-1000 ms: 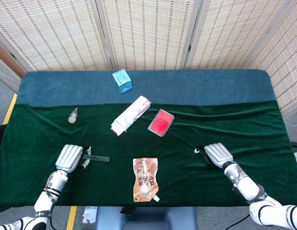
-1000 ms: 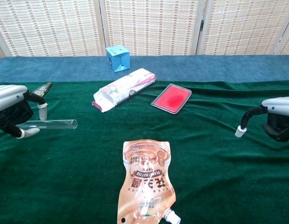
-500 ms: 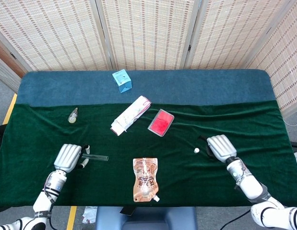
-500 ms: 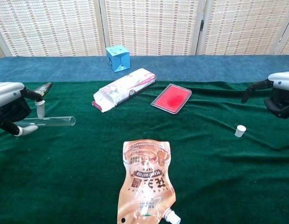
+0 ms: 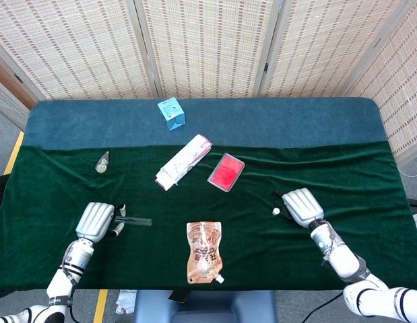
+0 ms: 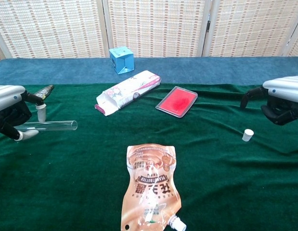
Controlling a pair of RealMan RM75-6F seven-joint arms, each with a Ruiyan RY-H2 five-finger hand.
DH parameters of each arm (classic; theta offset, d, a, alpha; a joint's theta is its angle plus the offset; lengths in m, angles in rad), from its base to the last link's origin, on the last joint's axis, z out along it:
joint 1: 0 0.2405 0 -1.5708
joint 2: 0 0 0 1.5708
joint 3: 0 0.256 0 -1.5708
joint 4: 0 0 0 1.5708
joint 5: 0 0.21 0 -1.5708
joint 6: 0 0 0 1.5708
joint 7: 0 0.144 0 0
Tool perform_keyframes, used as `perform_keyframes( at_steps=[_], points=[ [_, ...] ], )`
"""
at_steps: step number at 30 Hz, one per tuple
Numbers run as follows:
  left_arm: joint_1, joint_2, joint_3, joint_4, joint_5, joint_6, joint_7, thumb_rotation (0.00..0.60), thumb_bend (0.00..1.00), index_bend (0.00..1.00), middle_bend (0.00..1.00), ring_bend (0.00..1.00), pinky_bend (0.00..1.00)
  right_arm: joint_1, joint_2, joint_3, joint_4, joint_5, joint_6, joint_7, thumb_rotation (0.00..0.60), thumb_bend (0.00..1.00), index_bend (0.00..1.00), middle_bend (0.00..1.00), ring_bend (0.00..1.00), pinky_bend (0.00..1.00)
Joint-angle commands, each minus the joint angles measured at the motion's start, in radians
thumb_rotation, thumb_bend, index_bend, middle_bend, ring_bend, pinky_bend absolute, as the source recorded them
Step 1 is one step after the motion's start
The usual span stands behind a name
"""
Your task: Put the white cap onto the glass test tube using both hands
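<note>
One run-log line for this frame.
left hand: holds glass test tube | right hand: empty, above white cap | cap: on cloth, uncapped

Staged robot test room, not home or shop. Table (image 5: pixel 370 168) draped in dark green cloth, blue strip along far edge. Woven folding screens (image 5: pixel 208 47) stand behind far edge, closing off background. Grey floor with yellow line (image 5: pixel 13 153) beyond left edge. Unrelated small goods scattered on cloth, arms reaching over near edge.
</note>
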State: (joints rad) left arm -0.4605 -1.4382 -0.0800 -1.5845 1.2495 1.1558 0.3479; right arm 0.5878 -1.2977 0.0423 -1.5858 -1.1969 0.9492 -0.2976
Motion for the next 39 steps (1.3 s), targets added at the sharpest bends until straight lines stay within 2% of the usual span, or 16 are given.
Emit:
perform_keyframes(
  at_steps=[1, 3, 4, 7, 8, 10, 15, 23, 25, 39],
  points=[
    [0.0, -0.001, 0.001, -0.001, 0.0, -0.001, 0.002, 0.6, 0.49, 0.68, 0.92, 0.83, 0.84, -0.01, -0.004, -0.001, 0.0, -0.008, 0.006, 0.019, 0.6, 0.3, 0.29, 0.99, 1.0, 1.0],
    [0.0, -0.002, 0.001, -0.003, 0.002, 0.001, 0.004, 0.6, 0.49, 0.68, 0.92, 0.83, 0.84, -0.013, -0.003, -0.008, 0.009, -0.018, 0.009, 0.009, 0.59, 0.3, 0.29, 1.0, 1.0, 1.0],
    [0.0, -0.002, 0.001, -0.004, 0.002, 0.002, 0.005, 0.6, 0.49, 0.68, 0.92, 0.83, 0.84, -0.014, -0.003, -0.009, 0.011, -0.017, 0.01, 0.007, 0.557, 0.3, 0.29, 1.0, 1.0, 1.0],
    [0.001, -0.001, 0.002, -0.008, 0.003, 0.004, 0.009, 0.6, 0.49, 0.68, 0.92, 0.83, 0.84, -0.018, -0.002, -0.008, 0.005, -0.019, 0.007, 0.02, 0.37, 0.3, 0.29, 1.0, 1.0, 1.0],
    [0.002, -0.001, 0.003, -0.009, 0.003, 0.005, 0.011, 0.6, 0.49, 0.68, 0.92, 0.83, 0.84, -0.018, 0.002, -0.009, 0.005, -0.023, 0.004, 0.022, 0.324, 0.3, 0.29, 1.0, 1.0, 1.0],
    [0.002, 0.0, 0.004, -0.011, 0.002, 0.005, 0.016, 0.6, 0.49, 0.68, 0.92, 0.83, 0.84, -0.017, 0.003, -0.012, 0.013, -0.038, 0.006, 0.018, 0.287, 0.3, 0.29, 1.0, 1.0, 1.0],
    [0.004, 0.0, 0.004, -0.016, -0.002, 0.007, 0.022, 0.6, 0.49, 0.68, 0.92, 0.83, 0.84, -0.017, -0.013, -0.015, 0.048, -0.071, 0.011, 0.027, 0.329, 0.29, 0.34, 1.0, 1.0, 1.0],
    [0.001, -0.002, 0.002, -0.021, -0.009, 0.004, 0.036, 0.6, 0.49, 0.68, 0.92, 0.83, 0.84, 0.0, -0.049, -0.019, 0.123, -0.098, -0.007, -0.004, 0.524, 0.29, 0.41, 1.0, 1.0, 1.0],
    [0.0, -0.002, 0.001, -0.021, -0.012, 0.002, 0.038, 0.6, 0.49, 0.68, 0.92, 0.83, 0.84, 0.004, -0.06, -0.018, 0.138, -0.1, -0.012, -0.011, 0.543, 0.29, 0.41, 1.0, 1.0, 1.0],
    [-0.006, -0.009, -0.001, -0.011, -0.034, -0.013, 0.048, 0.6, 0.49, 0.68, 0.92, 0.83, 0.84, 0.028, -0.129, -0.008, 0.229, -0.079, -0.063, -0.032, 0.552, 0.34, 0.44, 1.0, 1.0, 1.0]
  ],
)
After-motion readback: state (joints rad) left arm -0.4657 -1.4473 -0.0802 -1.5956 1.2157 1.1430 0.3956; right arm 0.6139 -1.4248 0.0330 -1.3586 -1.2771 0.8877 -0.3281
